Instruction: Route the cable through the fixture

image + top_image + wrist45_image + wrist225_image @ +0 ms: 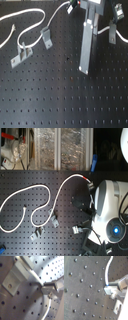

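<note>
1. Second exterior view: black perforated board carries all the hardware. Task well under way, by my reading.
2. Robot gripper: in both wrist views the grey fingertips are closed tight on the long thin white flexible cable, partway along it.
3. The cable runs from that grip in wide loops towards the second exterior view's left. It lies loose on the board and is threaded through grey metal fixtures.
4. Small slim upright grey metal strip fixture stands right at the cable, nearer the second exterior view's bottom edge. The cable passes through it, so much of the routing is done.
</note>
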Available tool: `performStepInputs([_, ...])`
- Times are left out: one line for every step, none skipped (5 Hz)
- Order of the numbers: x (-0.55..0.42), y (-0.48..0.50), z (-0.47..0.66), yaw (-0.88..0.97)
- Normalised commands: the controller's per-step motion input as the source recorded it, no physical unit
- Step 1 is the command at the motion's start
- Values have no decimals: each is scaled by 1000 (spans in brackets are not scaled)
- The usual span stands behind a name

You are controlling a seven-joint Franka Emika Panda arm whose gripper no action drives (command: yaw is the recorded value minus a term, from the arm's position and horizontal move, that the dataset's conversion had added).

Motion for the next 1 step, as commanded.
performStepInputs([13, -4, 142, -691])
